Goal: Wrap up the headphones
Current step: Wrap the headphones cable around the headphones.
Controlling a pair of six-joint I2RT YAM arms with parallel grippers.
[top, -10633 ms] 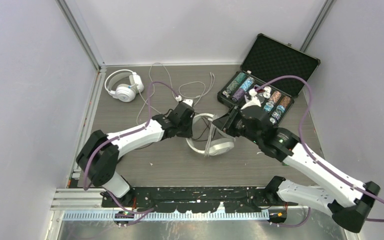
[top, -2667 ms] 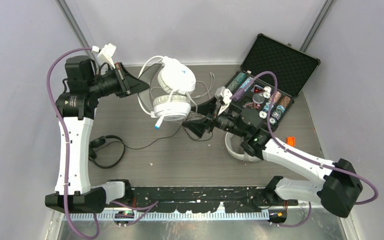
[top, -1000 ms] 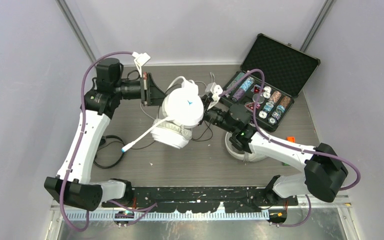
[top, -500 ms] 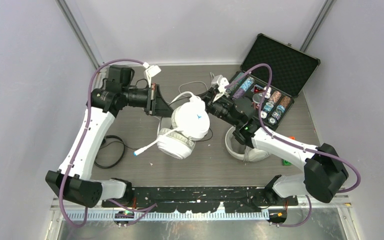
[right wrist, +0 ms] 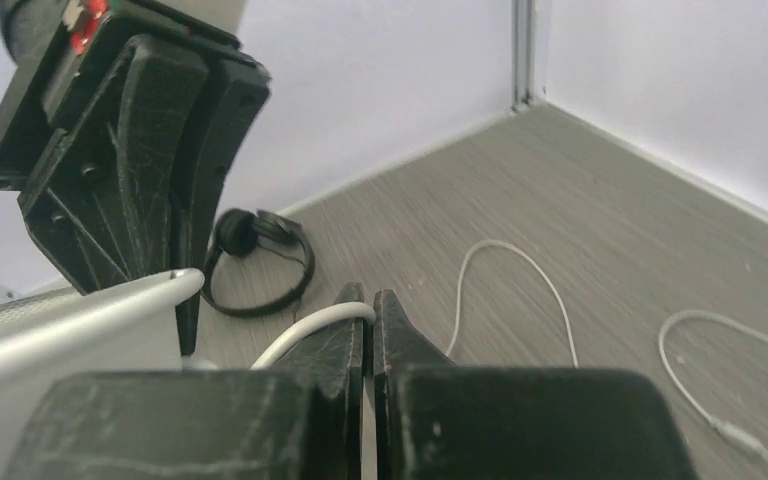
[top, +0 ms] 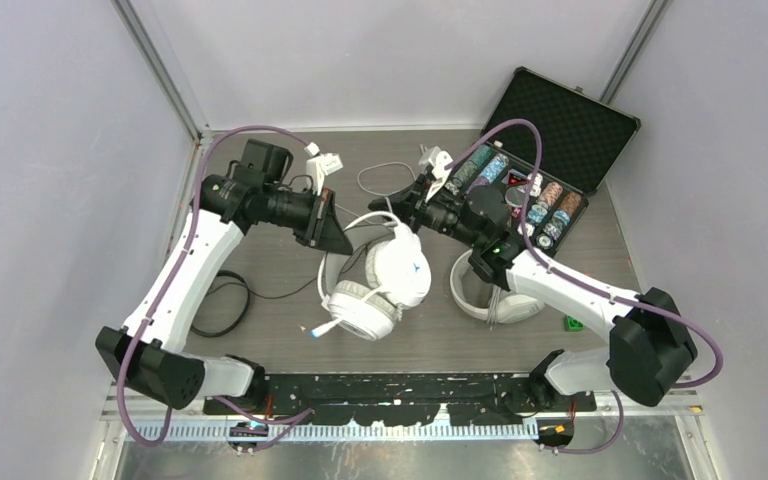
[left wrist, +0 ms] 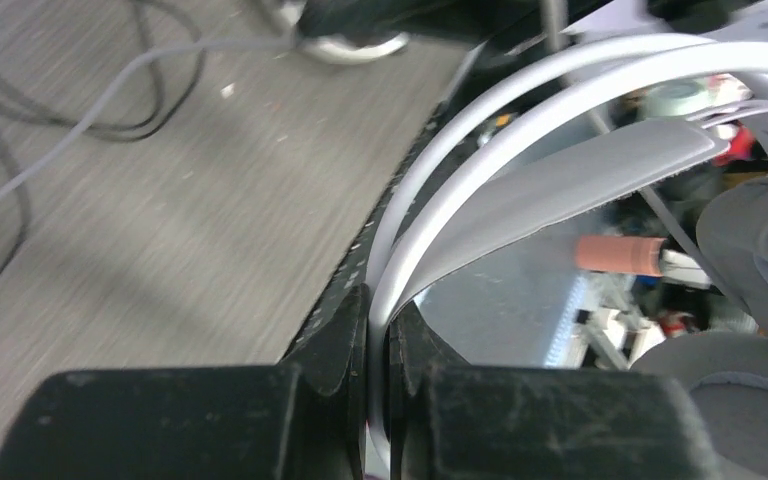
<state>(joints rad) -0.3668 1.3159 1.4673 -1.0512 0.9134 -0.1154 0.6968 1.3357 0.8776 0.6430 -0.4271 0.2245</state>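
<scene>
The left fingers are pressed shut on the thin headband of a white headset, and the band curves away from between their tips. Its cups hang just below and to the right of those fingers, well above the bench. The cups do not touch the bench. Beyond the band the left wrist view is a blur.

The right fingers are closed on a thin white cable. It leaves their tips to the left, and its far end is hidden behind the fingers themselves. From above, these fingertips are in plain view.

A second white headset lies behind the right fingers, largely hidden under that forearm. A black headset lies ahead of them, past the left fingers. Loose white cable lies to their right. The open case is partly masked by the arm.
</scene>
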